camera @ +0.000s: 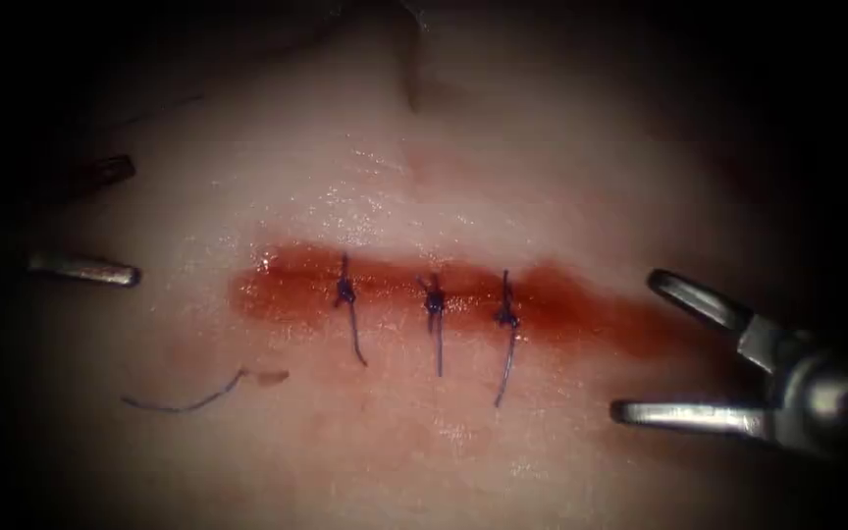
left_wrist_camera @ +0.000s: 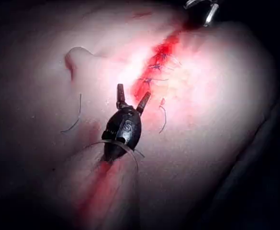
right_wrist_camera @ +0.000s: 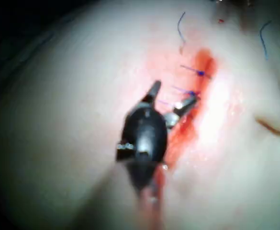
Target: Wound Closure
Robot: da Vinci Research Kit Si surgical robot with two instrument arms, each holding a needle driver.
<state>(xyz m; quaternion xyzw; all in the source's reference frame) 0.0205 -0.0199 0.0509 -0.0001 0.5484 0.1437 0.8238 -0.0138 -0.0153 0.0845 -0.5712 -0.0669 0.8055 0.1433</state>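
Already, three knotted purple stitches (camera: 433,299) are seen across the red-stained horizontal cut (camera: 444,294) in the pale pork tissue (camera: 542,147), while the left gripper (camera: 85,221) at nine o'clock and the right gripper (camera: 684,348) at four o'clock are held spread and empty, a cut purple thread end (camera: 184,397) lying at seven o'clock.

Black all around the edges, with no walls, floor or windows to make out. Bright light only in the middle, fading to dark on every side. Small shiny wet spots where the light hits hardest.
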